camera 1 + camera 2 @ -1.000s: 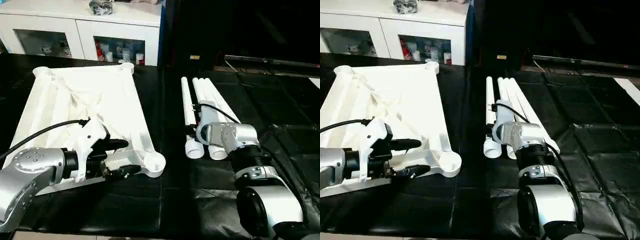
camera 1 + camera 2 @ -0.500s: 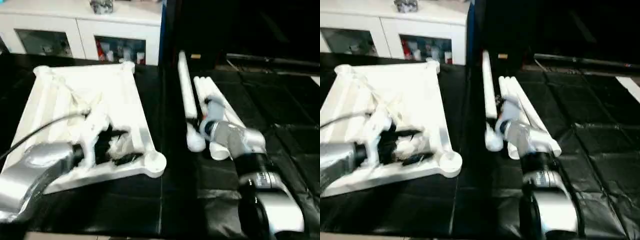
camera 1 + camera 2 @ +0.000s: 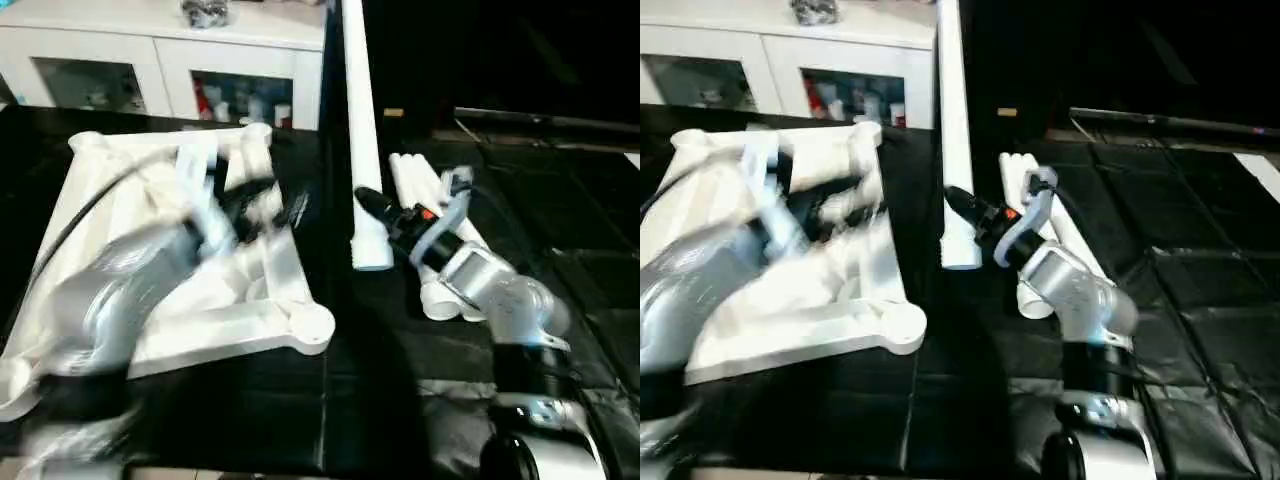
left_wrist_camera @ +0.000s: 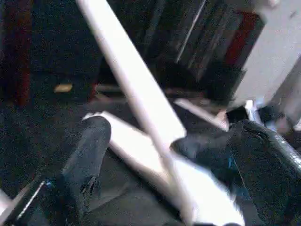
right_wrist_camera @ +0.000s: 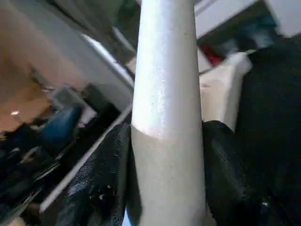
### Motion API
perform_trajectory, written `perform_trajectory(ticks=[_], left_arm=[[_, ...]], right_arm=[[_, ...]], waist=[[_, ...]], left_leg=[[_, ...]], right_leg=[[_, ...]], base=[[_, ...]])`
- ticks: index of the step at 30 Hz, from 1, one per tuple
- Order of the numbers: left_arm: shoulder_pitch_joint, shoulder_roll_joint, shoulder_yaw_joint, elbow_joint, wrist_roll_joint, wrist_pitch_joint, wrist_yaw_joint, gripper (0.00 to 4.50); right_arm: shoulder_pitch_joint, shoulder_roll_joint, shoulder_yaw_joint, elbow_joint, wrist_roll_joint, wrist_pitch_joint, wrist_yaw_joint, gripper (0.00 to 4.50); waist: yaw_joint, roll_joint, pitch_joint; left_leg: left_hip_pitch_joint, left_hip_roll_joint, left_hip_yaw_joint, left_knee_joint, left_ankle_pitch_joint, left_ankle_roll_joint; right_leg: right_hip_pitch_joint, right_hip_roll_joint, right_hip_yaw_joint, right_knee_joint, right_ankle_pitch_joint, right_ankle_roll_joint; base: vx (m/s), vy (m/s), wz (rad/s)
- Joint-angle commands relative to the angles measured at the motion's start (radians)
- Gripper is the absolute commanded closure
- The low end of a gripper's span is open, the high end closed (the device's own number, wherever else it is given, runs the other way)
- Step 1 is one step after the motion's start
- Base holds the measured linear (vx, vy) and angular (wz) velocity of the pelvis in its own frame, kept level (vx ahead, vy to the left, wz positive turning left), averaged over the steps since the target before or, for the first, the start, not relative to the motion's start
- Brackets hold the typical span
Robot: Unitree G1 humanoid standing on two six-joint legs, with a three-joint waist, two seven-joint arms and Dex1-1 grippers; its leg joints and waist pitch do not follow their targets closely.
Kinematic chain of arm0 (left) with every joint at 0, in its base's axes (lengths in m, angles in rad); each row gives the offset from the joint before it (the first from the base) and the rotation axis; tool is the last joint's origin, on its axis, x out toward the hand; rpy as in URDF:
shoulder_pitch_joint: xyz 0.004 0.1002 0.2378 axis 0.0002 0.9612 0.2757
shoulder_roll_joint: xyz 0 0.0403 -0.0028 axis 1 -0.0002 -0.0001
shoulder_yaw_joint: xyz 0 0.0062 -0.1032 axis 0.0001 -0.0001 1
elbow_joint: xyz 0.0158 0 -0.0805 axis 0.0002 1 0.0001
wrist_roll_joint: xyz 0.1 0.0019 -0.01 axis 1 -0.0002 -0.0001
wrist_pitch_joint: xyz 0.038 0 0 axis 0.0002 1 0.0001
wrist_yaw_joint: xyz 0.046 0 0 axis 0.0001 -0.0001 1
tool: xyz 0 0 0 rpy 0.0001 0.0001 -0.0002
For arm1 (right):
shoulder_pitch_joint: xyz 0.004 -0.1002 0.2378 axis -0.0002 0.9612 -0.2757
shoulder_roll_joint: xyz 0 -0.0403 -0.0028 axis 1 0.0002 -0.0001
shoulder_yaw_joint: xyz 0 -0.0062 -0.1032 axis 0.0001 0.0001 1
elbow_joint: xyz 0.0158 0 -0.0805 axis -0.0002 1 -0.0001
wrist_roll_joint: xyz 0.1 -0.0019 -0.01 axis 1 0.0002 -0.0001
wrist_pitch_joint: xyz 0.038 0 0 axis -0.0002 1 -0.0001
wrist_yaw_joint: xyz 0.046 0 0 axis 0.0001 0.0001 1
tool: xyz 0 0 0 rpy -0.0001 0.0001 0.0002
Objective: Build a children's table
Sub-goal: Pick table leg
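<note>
On the left, the white table top (image 3: 250, 320) lies underside up on the black mat (image 3: 560, 230), corner sockets showing. The left gripper (image 3: 255, 205) hangs blurred over its far half, fingers spread wide with nothing between them. Right of the top, the right gripper (image 3: 385, 215) clamps one leg (image 3: 358, 120) near its thick end, holding it almost upright. The other legs (image 3: 420, 190) lie together on the mat just beyond.

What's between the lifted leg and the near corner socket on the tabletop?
Nothing visible. The right gripper holds the leg upright beside the tabletop; the near corner socket lies open, with bare black mat between. The left gripper hovers farther back over the ribs.
</note>
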Motion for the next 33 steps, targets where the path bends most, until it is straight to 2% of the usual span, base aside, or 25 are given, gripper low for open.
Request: perform_trajectory(ticks=[1,5,6,7,8,11,13,14,15,16,17,19,20,21,22,23,26,32,33], left_arm=[[-0.072,-0.050,0.027,0.071,-0.032,0.011,0.053,0.00],[-0.122,-0.093,0.048,0.117,-0.067,0.022,0.071,0.00],[-0.145,-0.114,0.063,0.139,-0.087,0.034,0.085,0.00],[-0.162,-0.129,0.072,0.154,-0.098,0.042,0.096,0.00],[-0.191,-0.151,0.081,0.186,-0.111,0.056,0.112,0.00],[-0.211,-0.162,0.076,0.214,-0.110,0.062,0.118,0.00],[-0.223,-0.173,0.079,0.227,-0.116,0.065,0.121,0.00],[-0.228,-0.179,0.081,0.230,-0.125,0.065,0.117,0.00],[-0.231,-0.185,0.085,0.229,-0.137,0.068,0.115,0.00],[-0.238,-0.190,0.082,0.230,-0.137,0.072,0.129,0.00],[-0.242,-0.192,0.083,0.232,-0.135,0.075,0.135,0.28],[-0.247,-0.196,0.069,0.238,-0.103,0.079,0.167,0.35],[-0.247,-0.201,0.068,0.237,-0.099,0.075,0.180,0.39],[-0.248,-0.207,0.069,0.237,-0.093,0.069,0.198,0.52],[-0.248,-0.209,0.069,0.236,-0.091,0.067,0.203,0.66],[-0.254,-0.222,0.077,0.238,-0.083,0.060,0.238,0.75],[-0.266,-0.236,0.081,0.242,-0.060,0.053,0.297,0.93],[-0.271,-0.252,0.078,0.239,-0.013,0.029,0.371,1.45],[-0.273,-0.253,0.075,0.241,-0.004,0.023,0.377,1.66]], right_arm=[[0.010,0.005,-0.012,-0.086,0.053,-0.001,0.026,2.64],[0.026,0.002,-0.005,-0.124,0.083,0.014,0.040,2.64],[0.042,-0.007,0.017,-0.149,0.090,0.018,0.068,2.64],[0.054,-0.014,0.035,-0.170,0.095,0.020,0.093,2.64],[0.074,-0.024,0.066,-0.205,0.091,0.017,0.119,2.64],[0.087,-0.030,0.093,-0.229,0.073,0.003,0.121,2.64],[0.092,-0.036,0.119,-0.238,0.039,-0.023,0.110,2.64],[0.093,-0.042,0.139,-0.239,0.007,-0.043,0.097,2.64],[0.093,-0.047,0.162,-0.237,-0.032,-0.071,0.085,2.64],[0.094,-0.060,0.213,-0.233,-0.108,-0.132,0.069,2.64],[0.095,-0.061,0.223,-0.233,-0.121,-0.147,0.068,2.64],[0.085,-0.059,0.258,-0.225,-0.186,-0.197,0.027,2.64],[0.080,-0.062,0.275,-0.221,-0.215,-0.217,0.010,2.64],[0.076,-0.065,0.290,-0.218,-0.242,-0.237,-0.006,2.64],[0.076,-0.066,0.294,-0.217,-0.250,-0.242,-0.010,2.64],[0.069,-0.079,0.333,-0.208,-0.308,-0.280,-0.030,2.64],[0.061,-0.090,0.388,-0.188,-0.391,-0.336,-0.065,2.64],[0.050,-0.075,0.401,-0.157,-0.444,-0.394,-0.112,2.64],[0.045,-0.073,0.400,-0.148,-0.449,-0.406,-0.119,2.64]], waist=[[0.004,0.017,-0.066],[0.010,0.014,-0.067],[0.009,0.025,-0.069],[0.009,0.018,-0.068],[0.011,0.020,-0.069],[0.015,0.016,-0.068],[0.014,0.017,-0.065],[0.014,0.020,-0.064],[0.016,0.020,-0.064],[0.016,0.022,-0.064],[0.014,0.021,-0.063],[0.011,0.021,-0.062],[0.012,0.025,-0.062],[0.010,0.021,-0.061],[0.011,0.021,-0.061],[0.011,0.021,-0.062],[0.011,0.022,-0.062],[0.009,0.022,-0.062],[0.009,0.023,-0.062]], left_leg=[[0.023,0.047,-0.014,-0.069,-0.133,-0.042],[0.020,0.048,-0.017,-0.068,-0.105,-0.030],[0.019,0.047,-0.017,-0.065,-0.091,-0.029],[0.018,0.047,-0.017,-0.064,-0.092,-0.025],[0.017,0.045,-0.016,-0.064,-0.089,-0.022],[0.017,0.047,-0.018,-0.065,-0.093,-0.014],[0.018,0.048,-0.017,-0.065,-0.105,-0.020],[0.019,0.049,-0.017,-0.066,-0.112,-0.024],[0.018,0.050,-0.018,-0.067,-0.111,-0.034],[0.019,0.050,-0.019,-0.068,-0.114,-0.044],[0.019,0.049,-0.018,-0.067,-0.119,-0.047],[0.020,0.050,-0.019,-0.069,-0.133,-0.047],[0.020,0.049,-0.020,-0.069,-0.133,-0.046],[0.018,0.048,-0.019,-0.068,-0.130,-0.043],[0.017,0.048,-0.019,-0.067,-0.119,-0.039],[0.016,0.048,-0.019,-0.067,-0.108,-0.033],[0.016,0.047,-0.019,-0.065,-0.101,-0.032],[0.017,0.049,-0.019,-0.065,-0.109,-0.016],[0.018,0.050,-0.020,-0.066,-0.104,-0.013]], right_leg=[[0.044,-0.083,0.051,-0.076,0.049,-0.190],[0.046,-0.085,0.050,-0.074,0.064,-0.185],[0.047,-0.084,0.049,-0.070,0.088,-0.188],[0.048,-0.083,0.049,-0.073,0.101,-0.187],[0.049,-0.082,0.049,-0.074,0.108,-0.187],[0.050,-0.085,0.048,-0.076,0.092,-0.182],[0.047,-0.086,0.049,-0.080,0.058,-0.186],[0.046,-0.086,0.050,-0.083,0.040,-0.183],[0.046,-0.087,0.050,-0.082,0.032,-0.176],[0.045,-0.088,0.049,-0.082,0.025,-0.173],[0.044,-0.085,0.050,-0.084,0.022,-0.170],[0.044,-0.085,0.051,-0.083,0.016,-0.165],[0.044,-0.086,0.051,-0.083,0.016,-0.166],[0.045,-0.085,0.052,-0.084,0.020,-0.166],[0.047,-0.085,0.052,-0.082,0.031,-0.167],[0.047,-0.085,0.052,-0.081,0.046,-0.168],[0.047,-0.084,0.052,-0.081,0.064,-0.166],[0.047,-0.084,0.052,-0.080,0.080,-0.173],[0.046,-0.083,0.052,-0.079,0.091,-0.175]], base=[[0.000,0.000,0.00],[0.000,0.000,0.00],[0.000,0.000,0.00],[0.000,0.000,0.00],[0.000,0.000,0.00],[0.000,0.000,0.00],[0.000,0.000,0.00],[0.000,0.000,0.00],[0.000,0.000,0.00],[0.000,0.000,0.00],[0.000,0.000,0.00],[0.000,0.000,0.00],[0.000,0.000,0.00],[0.000,0.000,0.00],[0.000,0.000,0.00],[0.000,0.000,0.00],[0.000,0.000,0.00],[0.000,0.000,0.00],[0.000,0.000,0.00]])
